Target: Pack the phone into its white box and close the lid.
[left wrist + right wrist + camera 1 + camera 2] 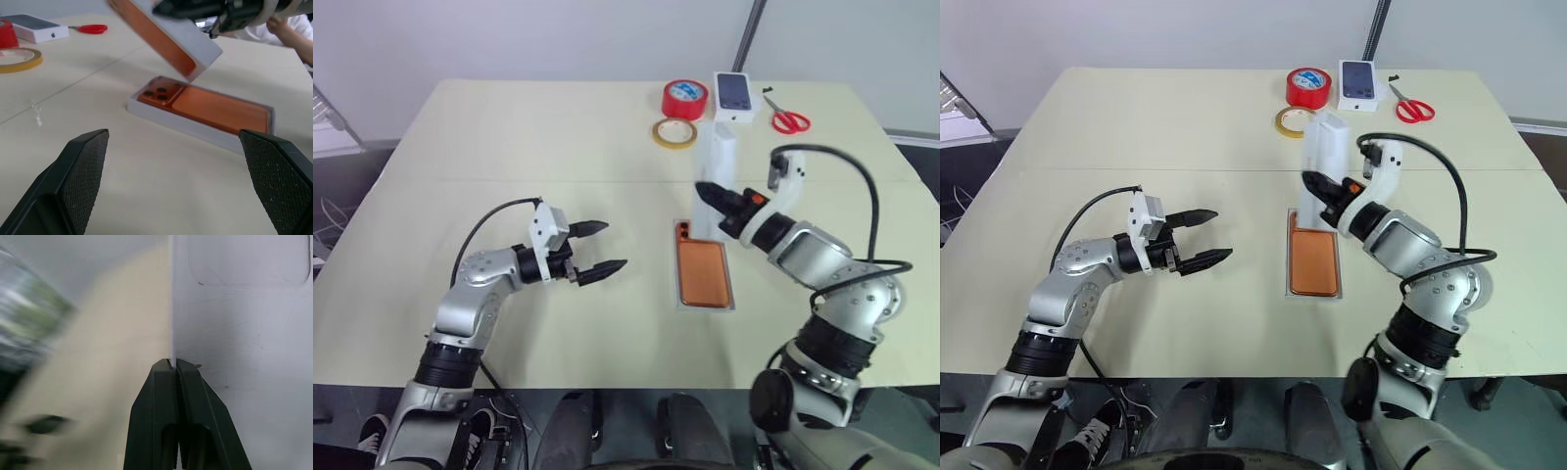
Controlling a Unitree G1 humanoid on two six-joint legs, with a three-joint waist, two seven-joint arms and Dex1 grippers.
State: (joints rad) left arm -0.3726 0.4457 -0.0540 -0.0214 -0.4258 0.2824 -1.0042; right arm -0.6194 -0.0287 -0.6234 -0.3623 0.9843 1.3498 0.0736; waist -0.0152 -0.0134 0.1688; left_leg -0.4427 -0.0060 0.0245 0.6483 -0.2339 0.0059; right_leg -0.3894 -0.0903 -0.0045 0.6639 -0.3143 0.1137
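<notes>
On the table (509,147), right hand (705,192) pinches the lid (722,162) aloft.

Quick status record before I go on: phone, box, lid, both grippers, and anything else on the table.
phone: lying back up in the box, camera bump at the far end
box: flat on the table, uncovered
lid: off the table, tilted above the box's far end, pinched by one wall
right gripper: jaws shut on lid
left gripper: jaws open, empty, to the left of the box
far edge: red tape roll, yellow tape ring, small printed box, scissors
</notes>
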